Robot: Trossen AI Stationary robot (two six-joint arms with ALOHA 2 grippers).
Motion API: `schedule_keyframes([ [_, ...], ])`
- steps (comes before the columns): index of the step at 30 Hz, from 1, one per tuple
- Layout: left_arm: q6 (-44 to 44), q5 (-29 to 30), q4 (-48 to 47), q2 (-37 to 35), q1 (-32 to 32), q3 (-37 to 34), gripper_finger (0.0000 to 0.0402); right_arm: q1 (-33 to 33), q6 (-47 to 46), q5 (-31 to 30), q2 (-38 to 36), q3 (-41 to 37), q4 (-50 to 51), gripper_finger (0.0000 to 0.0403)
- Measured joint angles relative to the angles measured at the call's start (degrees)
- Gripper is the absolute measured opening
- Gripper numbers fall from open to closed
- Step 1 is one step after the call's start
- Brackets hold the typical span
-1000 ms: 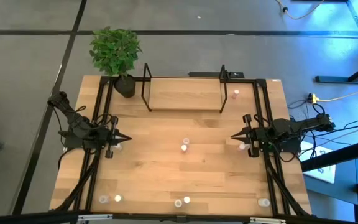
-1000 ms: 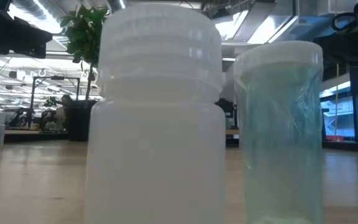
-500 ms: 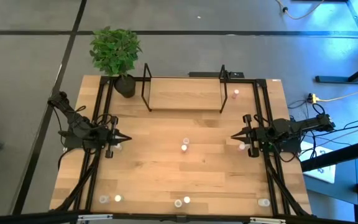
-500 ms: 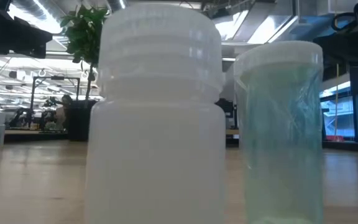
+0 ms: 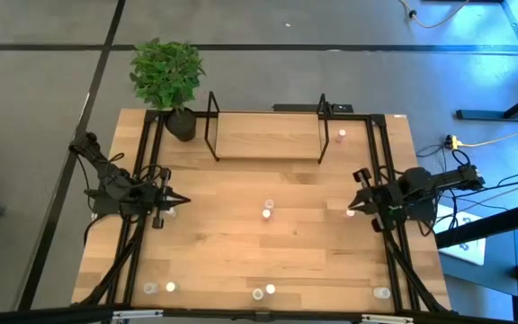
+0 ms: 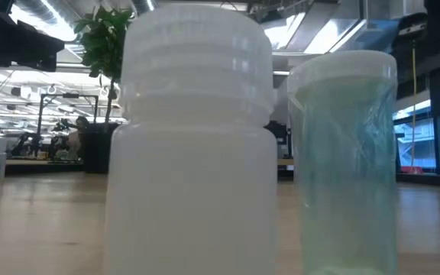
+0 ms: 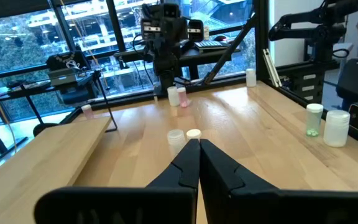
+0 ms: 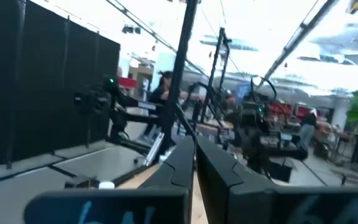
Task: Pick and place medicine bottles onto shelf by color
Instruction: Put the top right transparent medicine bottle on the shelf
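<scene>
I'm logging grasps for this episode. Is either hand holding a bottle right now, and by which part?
Nothing is held. The left hand and the right hand both have their fingers shut together with no bottle between them.

The shelf [image 5: 266, 135] stands at the back middle of the table [image 5: 241, 243], with a potted plant [image 5: 168, 81] at its left end and one bottle [image 5: 341, 135] just beyond its right end. Two bottles [image 5: 266, 211] sit close together at the table's middle. More bottles [image 5: 263, 292] line the front edge. The left gripper [image 5: 183, 201] is over the left side, the right gripper [image 5: 352, 204] over the right, a bottle [image 5: 349, 213] just beside it.
</scene>
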State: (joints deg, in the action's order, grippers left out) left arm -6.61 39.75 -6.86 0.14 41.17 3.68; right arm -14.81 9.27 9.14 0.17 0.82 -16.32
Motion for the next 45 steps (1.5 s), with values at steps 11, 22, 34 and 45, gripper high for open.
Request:
schedule_keyframes([
  [11,0.0,0.0,0.0,0.0,0.0,0.0,0.0,0.0,-4.0,0.0,0.0,6.7,10.3,0.0021],
  [22,0.0,0.0,0.0,0.0,0.0,0.0,0.0,0.0,-7.4,0.0,0.0,6.9,12.0,0.0021],
  [34,0.0,0.0,0.0,0.0,0.0,0.0,0.0,0.0,-11.6,0.0,0.0,6.9,11.9,0.0021],
  [45,0.0,0.0,0.0,0.0,0.0,0.0,0.0,0.0,-14.1,-6.3,0.1,6.9,12.5,0.0021],
])
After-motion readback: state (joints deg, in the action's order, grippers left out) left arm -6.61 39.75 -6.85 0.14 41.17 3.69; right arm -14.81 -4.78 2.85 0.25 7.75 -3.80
